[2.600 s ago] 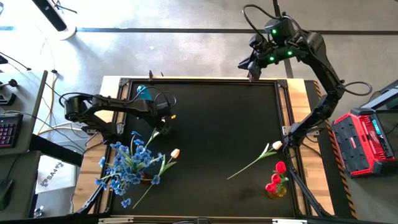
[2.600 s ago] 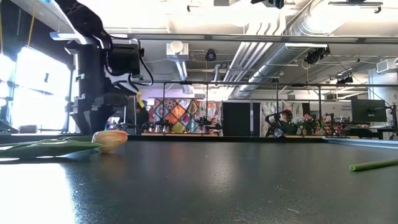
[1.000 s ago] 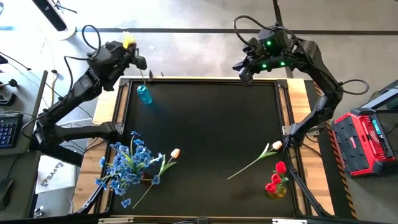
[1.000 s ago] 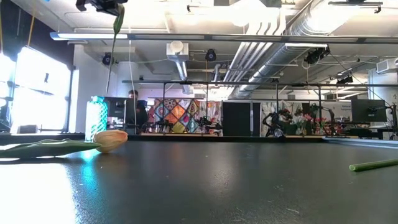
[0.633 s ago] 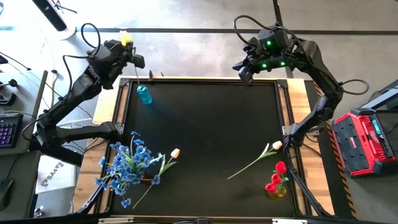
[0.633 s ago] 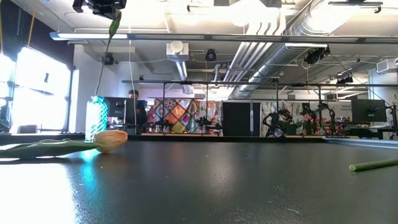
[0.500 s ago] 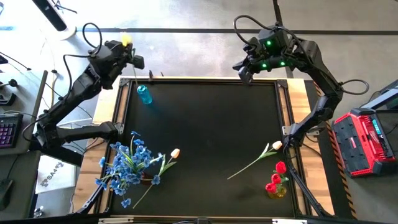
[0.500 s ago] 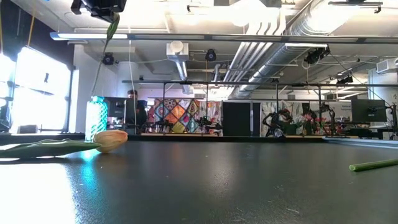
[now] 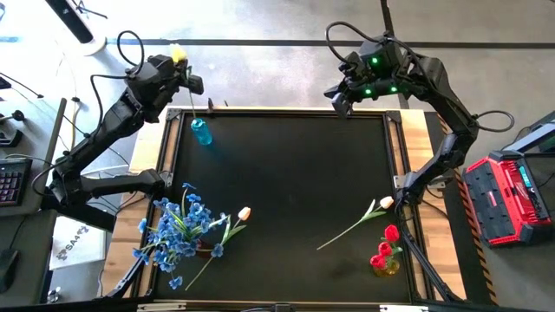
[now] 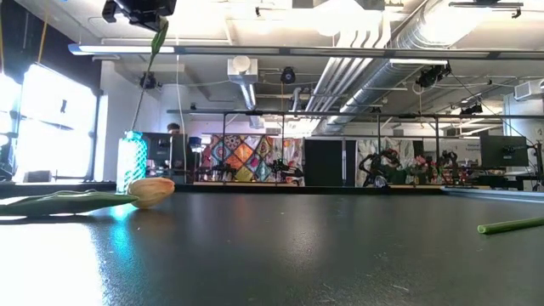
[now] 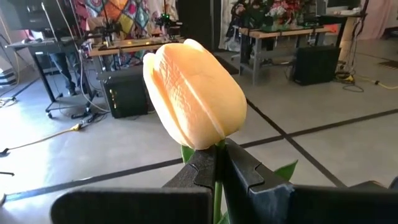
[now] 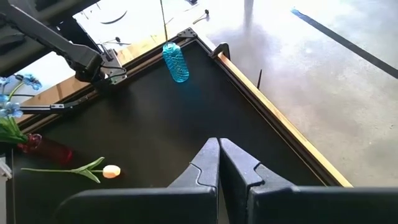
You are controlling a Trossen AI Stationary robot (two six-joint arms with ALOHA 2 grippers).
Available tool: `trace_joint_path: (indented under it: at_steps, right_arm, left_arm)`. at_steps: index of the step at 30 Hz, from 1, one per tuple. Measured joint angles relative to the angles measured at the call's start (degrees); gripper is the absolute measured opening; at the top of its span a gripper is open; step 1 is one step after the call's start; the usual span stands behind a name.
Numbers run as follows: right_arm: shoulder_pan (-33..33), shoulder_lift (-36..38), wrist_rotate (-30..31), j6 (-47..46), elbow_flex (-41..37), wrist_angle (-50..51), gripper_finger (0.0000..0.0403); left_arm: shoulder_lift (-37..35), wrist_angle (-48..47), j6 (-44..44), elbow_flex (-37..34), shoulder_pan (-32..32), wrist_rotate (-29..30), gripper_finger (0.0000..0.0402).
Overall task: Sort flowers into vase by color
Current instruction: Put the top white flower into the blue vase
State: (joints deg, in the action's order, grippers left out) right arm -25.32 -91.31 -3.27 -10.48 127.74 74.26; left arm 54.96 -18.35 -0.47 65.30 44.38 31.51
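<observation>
Left wrist view only: left gripper (image 11: 219, 163) jaws clamped on cream tulip (image 11: 194, 93) stem; right gripper (image 12: 219, 155) jaws shut, empty

Three cream-yellow tulips show — one held aloft (image 11: 194, 93), one lying by the blue spray (image 9: 244, 212), one lying near the red tulips (image 9: 386, 202). One spray of small blue blossoms (image 9: 178, 230) stands in a dark red vase (image 12: 46, 149). One cluster of red tulips (image 9: 384, 250) — the exact number of heads cannot be told — stands in one yellowish vase (image 9: 388, 265). One blue vase (image 9: 200, 131) stands on the table (image 9: 295, 173). Two arms, each with one end effector.
</observation>
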Motion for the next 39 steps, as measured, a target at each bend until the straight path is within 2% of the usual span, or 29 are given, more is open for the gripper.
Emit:
trace_joint_path:
  at_steps: [6,14,22,26,31,39]
  right_arm:
    - [0.41,0.00,0.07,-0.09,0.00,0.03,0.0000]
    - [0.74,-0.02,0.19,-0.21,0.00,0.04,0.0000]
    - [2.25,-0.02,0.17,-1.08,0.00,0.13,0.0000]
    - [2.86,-0.02,0.25,-1.09,0.00,0.20,0.0000]
    - [2.89,-0.02,0.48,-1.09,0.00,0.22,0.0001]
    - [2.89,-0.02,0.50,-1.07,0.00,0.22,0.0001]
  left_arm:
    - [0.48,-0.51,0.10,0.00,0.00,-0.30,0.0000]
    - [3.20,-6.32,-0.55,0.00,0.00,-0.50,0.0000]
    - [6.04,-13.37,-5.19,0.00,0.00,0.56,0.0007]
    - [6.40,-16.96,-7.99,0.00,0.00,0.56,0.0039]
    - [5.46,-19.24,-9.44,0.00,0.00,-0.04,0.0099]
    - [-0.28,-23.05,-10.55,0.04,-0.31,-1.02,0.0163]
